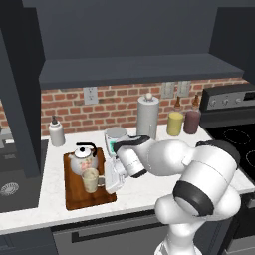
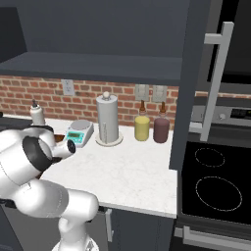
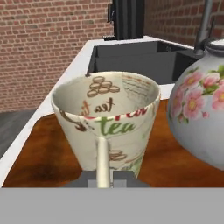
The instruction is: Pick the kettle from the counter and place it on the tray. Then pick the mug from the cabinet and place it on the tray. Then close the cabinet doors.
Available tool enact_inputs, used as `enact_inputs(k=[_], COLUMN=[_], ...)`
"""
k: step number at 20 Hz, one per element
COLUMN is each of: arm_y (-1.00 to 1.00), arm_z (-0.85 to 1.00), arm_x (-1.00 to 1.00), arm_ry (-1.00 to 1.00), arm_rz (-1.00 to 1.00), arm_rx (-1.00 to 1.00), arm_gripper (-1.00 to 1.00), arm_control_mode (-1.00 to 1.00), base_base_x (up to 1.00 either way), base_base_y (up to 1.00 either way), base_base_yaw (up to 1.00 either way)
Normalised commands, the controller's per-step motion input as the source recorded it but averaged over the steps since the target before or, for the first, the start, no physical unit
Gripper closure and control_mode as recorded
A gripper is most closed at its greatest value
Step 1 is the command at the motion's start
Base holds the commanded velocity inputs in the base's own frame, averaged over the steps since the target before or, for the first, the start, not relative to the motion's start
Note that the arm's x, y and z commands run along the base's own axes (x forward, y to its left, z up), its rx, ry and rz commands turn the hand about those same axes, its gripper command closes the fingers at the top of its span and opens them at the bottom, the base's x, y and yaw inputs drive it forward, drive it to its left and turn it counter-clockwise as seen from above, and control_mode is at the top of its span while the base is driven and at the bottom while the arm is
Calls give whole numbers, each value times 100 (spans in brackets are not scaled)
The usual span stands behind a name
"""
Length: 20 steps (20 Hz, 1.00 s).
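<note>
Mug [image 3: 107, 127] upright on tray [image 1: 75, 198], near its front edge, just beside kettle [image 1: 83, 159] behind it. Gripper [image 3: 105, 177] at mug handle, fingers narrowly parted around it; actual grip unclear. Scale and paper towel holder on counter [image 1: 137, 191] right of tray. Cabinet door [image 2: 188, 83] open.

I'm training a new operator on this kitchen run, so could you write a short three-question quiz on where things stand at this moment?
1. True or false: the kettle already stands on the tray.
2. Where is the mug now? A) on the cabinet shelf B) on the tray in front of the kettle C) on the stove
3. Fill in: in the hand view, the gripper sits at the mug's ____.

Key:
1. True; the kettle rests on the brown board.
2. B; the mug stands upright on the tray, close beside the kettle.
3. handle; the fingertips flank it, though whether they clamp it cannot be told.
</note>
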Motion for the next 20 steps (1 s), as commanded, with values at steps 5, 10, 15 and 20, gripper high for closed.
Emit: enact_inputs(k=[5,10,15,20], arm_y=[7,2,0,-4], arm_z=[-26,-21,0,0], arm_x=[0,0,-1,-28], arm_ry=[-10,0,0,-6], arm_rz=[0,0,0,0], arm_rx=[1,0,0,0], arm_gripper=[100,-100,-100,-100], arm_control_mode=[-100,-100,-100,-100], base_base_x=[0,0,0,0], base_base_y=[0,0,0,0], base_base_yaw=[0,0,0,0])
